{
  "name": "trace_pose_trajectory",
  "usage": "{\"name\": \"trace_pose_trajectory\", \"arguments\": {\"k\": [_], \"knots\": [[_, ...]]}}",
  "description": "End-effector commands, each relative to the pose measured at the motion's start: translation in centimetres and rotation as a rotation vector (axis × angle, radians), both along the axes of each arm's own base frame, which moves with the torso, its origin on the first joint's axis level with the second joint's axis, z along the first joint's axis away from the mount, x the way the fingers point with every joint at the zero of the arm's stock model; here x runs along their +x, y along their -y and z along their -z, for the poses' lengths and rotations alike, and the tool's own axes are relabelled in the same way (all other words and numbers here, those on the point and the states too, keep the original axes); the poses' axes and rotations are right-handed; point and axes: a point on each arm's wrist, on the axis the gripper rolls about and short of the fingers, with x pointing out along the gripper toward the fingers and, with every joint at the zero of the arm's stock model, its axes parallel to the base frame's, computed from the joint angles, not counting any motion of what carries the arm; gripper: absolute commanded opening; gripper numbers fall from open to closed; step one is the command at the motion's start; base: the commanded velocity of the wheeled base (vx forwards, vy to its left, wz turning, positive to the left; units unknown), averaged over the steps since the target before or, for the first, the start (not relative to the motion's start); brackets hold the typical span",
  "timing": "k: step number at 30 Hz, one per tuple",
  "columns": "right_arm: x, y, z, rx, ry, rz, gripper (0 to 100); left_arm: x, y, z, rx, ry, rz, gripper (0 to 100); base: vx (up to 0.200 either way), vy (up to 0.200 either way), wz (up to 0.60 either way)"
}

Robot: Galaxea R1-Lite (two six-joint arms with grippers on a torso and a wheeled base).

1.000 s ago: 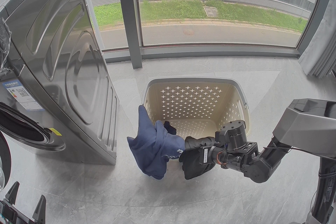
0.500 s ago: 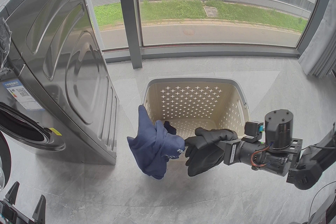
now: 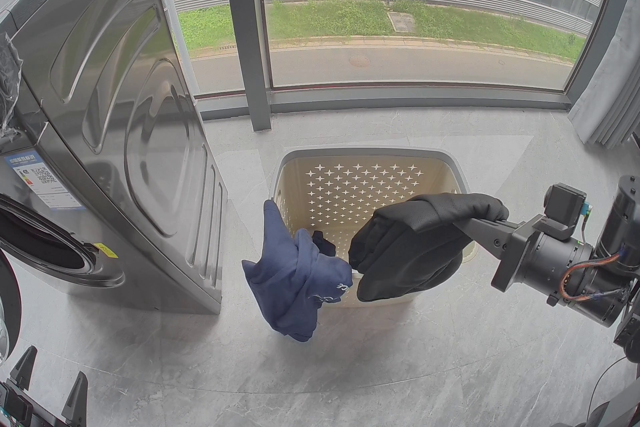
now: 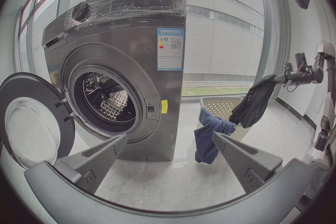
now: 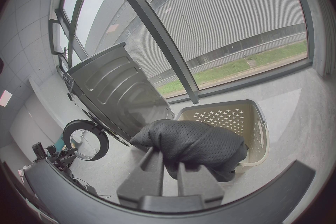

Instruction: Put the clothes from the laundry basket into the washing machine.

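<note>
We see right end effector (image 3: 470, 223) clamping black garment (image 3: 407, 248) above laundry basket (image 3: 363, 153); left end effector (image 4: 168, 136) spread wide.

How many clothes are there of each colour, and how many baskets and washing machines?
Washing machine: 1, door open
Laundry basket: 1
Blue garment: 1, draped over the basket's rim
Black garment: 1, held by the right hand
Total: 4

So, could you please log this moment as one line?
right gripper: shut on black garment, over laundry basket | blue garment: on rim | left gripper: open
</note>
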Motion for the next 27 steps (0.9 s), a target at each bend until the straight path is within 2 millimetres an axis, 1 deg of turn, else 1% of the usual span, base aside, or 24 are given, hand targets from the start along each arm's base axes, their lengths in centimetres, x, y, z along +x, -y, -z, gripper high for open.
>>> {"name": "trace_pose_trajectory", "arguments": {"k": [1,7,13,22,27], "knots": [[-0.78,0.51,-0.81,0.022,0.033,-0.007,0,0.03,0.00,0.43,-0.001,-0.005,0.000,100,-0.200,0.000,0.00],[-0.86,0.61,-0.74,0.018,0.037,-0.010,0,0.04,0.00,0.42,0.001,-0.006,0.001,100,-0.200,0.000,0.00],[-0.91,0.57,-1.19,0.047,0.079,-0.023,0,0.05,0.00,0.44,0.001,-0.009,0.003,100,-0.200,0.000,0.00],[-1.03,0.45,-1.12,0.048,0.080,-0.050,0,0.04,0.00,0.39,0.002,-0.008,0.001,100,0.000,0.000,0.00],[-1.18,0.24,-1.05,0.046,0.077,-0.060,0,0.05,0.00,0.39,0.001,-0.009,0.003,100,0.000,0.200,0.00]]}}
